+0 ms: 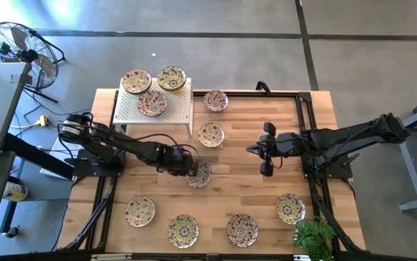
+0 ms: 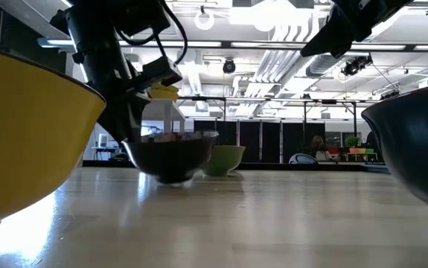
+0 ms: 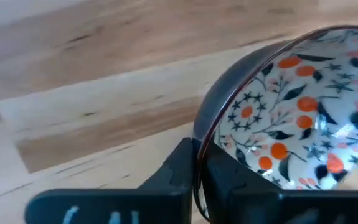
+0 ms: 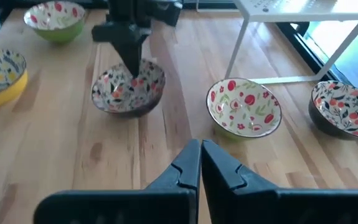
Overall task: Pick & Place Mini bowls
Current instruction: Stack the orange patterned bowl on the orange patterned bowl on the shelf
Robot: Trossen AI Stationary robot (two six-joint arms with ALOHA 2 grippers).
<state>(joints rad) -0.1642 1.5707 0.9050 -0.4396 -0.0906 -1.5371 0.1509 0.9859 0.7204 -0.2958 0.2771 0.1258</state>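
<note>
A mini bowl (image 1: 200,175), dark outside with orange flowers inside, sits near the table's middle, with my left gripper (image 1: 187,166) shut on its rim. The low view shows this bowl (image 2: 173,155) standing on the tabletop. My right gripper (image 1: 264,153) hovers shut and empty over the table, to the right of the held bowl. Three mini bowls (image 1: 152,103) lie on a white perforated rack (image 1: 179,109) at the far left. Several others rest on the wood, among them one (image 1: 211,134) just beyond the held bowl. My left gripper pinches the bowl's rim (image 3: 198,134) on the side toward the table's left edge. One finger (image 3: 177,168) is outside the wall and the other (image 3: 231,183) inside. The fingers slant down from the left. The bowl's foot (image 2: 170,179) rests on the table.
Bowls lie along the near edge (image 1: 140,211), (image 1: 183,230), (image 1: 242,230), (image 1: 290,208), and one at the far side (image 1: 215,100). A green plant (image 1: 314,238) stands at the near right corner. Black frame rails (image 1: 304,116) border the table.
</note>
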